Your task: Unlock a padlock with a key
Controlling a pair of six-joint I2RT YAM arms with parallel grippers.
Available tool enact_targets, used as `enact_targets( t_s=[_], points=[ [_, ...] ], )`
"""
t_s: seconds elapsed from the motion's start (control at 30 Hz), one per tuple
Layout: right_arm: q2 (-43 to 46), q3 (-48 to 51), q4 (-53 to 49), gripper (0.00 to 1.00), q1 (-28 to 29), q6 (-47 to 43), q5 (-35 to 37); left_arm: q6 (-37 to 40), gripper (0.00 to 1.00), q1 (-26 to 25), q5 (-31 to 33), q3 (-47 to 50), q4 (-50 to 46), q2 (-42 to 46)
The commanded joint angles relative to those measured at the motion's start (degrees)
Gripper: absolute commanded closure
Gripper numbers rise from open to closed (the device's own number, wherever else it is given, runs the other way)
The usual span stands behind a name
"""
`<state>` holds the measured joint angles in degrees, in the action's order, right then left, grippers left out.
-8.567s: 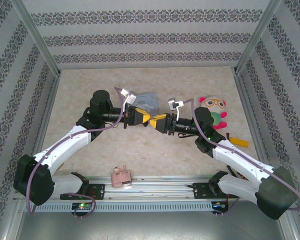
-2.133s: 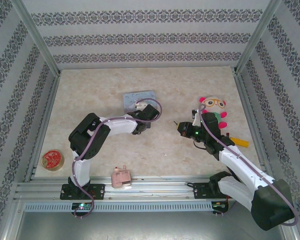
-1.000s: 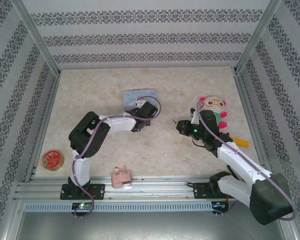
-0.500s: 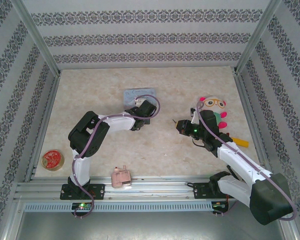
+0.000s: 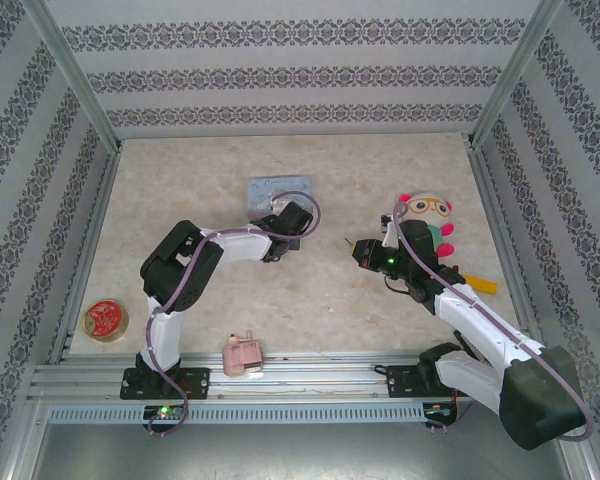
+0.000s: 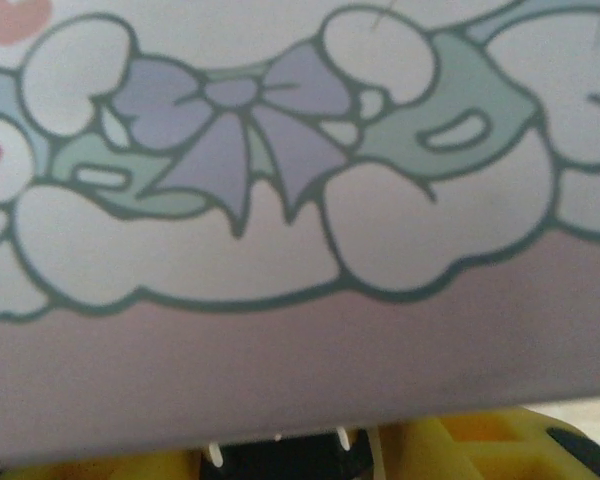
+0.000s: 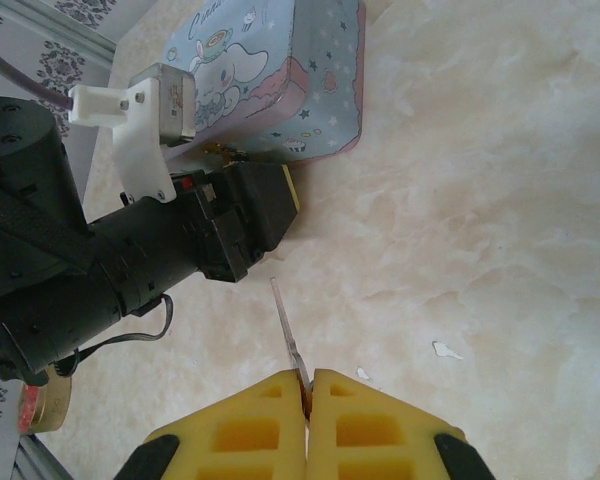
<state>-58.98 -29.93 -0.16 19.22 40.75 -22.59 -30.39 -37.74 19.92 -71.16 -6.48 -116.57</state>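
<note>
- Beige marble-look bench [image 5: 180, 180], with grey-patterned wallpaper walls [image 5: 300, 70] on three sides and an aluminium rail [image 5: 310, 372] along the near edge.
- Left end effector [image 5: 278, 211] is nosed up against the near side of the flat blue cartoon-print tin [image 5: 280, 187]. Its yellow fingers [image 6: 480, 452] are partly open, closing around the tiny dark padlock [image 6: 280, 458]. Two thin silver shackle legs poke toward the tin wall.
- Right end effector [image 7: 307, 383] is pinched tight on the thin grey metal key [image 7: 285, 330]. The blade points at the left end effector, with bare bench between them.
- Round plush doll [image 5: 427, 222] just behind the right arm; yellow-orange stick [image 5: 477, 284] beside its forearm.
- Pink plastic toy [image 5: 243, 353] at the near rail and red round tin [image 5: 106, 318] in the near-left corner, both well apart from the work.
- Centre and far-left bench are open for moves.
</note>
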Motion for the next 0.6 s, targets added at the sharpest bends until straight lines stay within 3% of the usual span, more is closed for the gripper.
enact_targets(
  t_s=[0.0, 0.33, 0.47, 0.57],
  points=[
    [0.5, 0.2, 1.8, 1.00, -0.6, 0.7, -0.5, 0.9, 0.61, 0.9, 0.6, -0.2, 2.0, -1.1],
    [0.6, 1.0, 1.8, 1.00, -0.5, 0.8, -0.5, 1.5, 0.69, 0.9, -0.5, -0.1, 1.6, 0.4],
    [0.5, 1.9, 1.7, 1.00, 0.1, 0.8, 0.6, -0.1, 0.79, 0.9, -3.8, 0.6, 1.3, 2.1],
    [0.2, 2.9, 1.7, 1.00, 1.2, 0.8, 2.1, -2.7, 0.80, 0.7, -7.7, 1.6, 1.3, 3.6]
  ],
)
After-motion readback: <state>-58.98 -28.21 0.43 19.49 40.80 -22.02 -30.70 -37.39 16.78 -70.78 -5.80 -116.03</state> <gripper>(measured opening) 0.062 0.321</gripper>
